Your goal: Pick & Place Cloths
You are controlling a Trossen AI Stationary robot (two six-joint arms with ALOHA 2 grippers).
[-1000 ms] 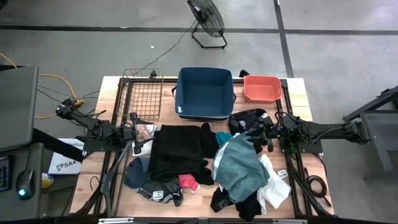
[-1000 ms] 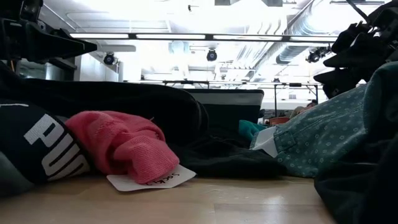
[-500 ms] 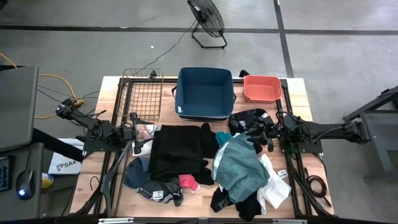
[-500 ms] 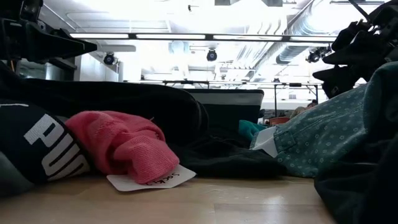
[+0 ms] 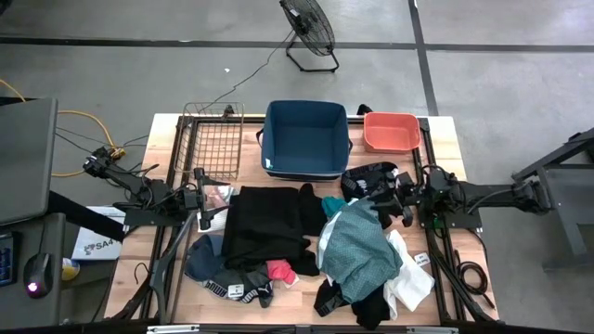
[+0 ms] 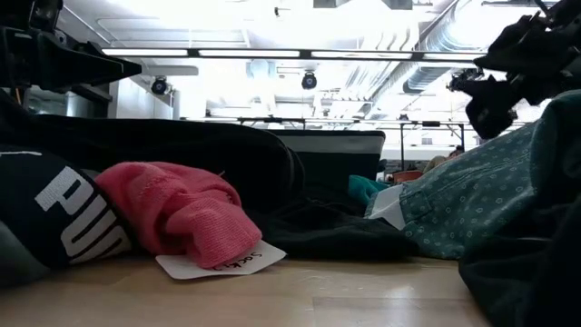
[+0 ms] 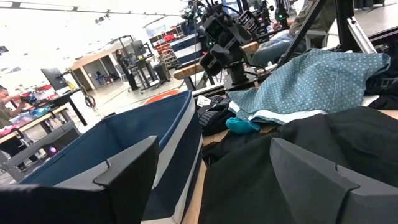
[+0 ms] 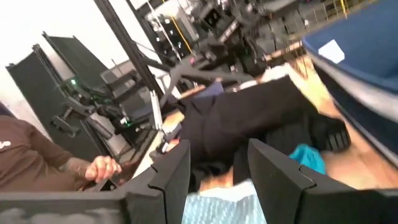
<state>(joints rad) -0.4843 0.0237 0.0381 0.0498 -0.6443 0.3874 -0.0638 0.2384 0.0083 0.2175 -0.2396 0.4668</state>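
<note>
Two grippers hover over the worktop [image 5: 167,278]: the left gripper [image 5: 206,199], fingers spread and empty, beside the black garment [image 5: 264,227]; the right gripper [image 5: 385,197], fingers apart with nothing between them, above the teal dotted cloth [image 5: 357,246]. The cloths lie heaped before the blue bin [image 5: 306,139].

Table [image 5: 172,125]: pale wood, dark frame.
Bin [image 5: 306,139]: navy blue, white band on the side.
Tub [image 5: 390,132]: coral.
Wire rack [image 5: 212,141]: dark brown.
Large garment [image 5: 264,223]: plain black.
Shirt [image 5: 357,246]: dusty teal, small white dots.
Small cloth [image 5: 332,205]: bright teal.
Sock [image 5: 281,271]: bright pink, white paper tag.
Cloth [image 5: 413,283]: white.
Garment [image 5: 202,258]: grey-blue.
Socks [image 5: 243,290]: black, white lettering.
Floor [image 5: 501,74]: grey, dark seams.
Fan [image 5: 308,28]: black.
</note>
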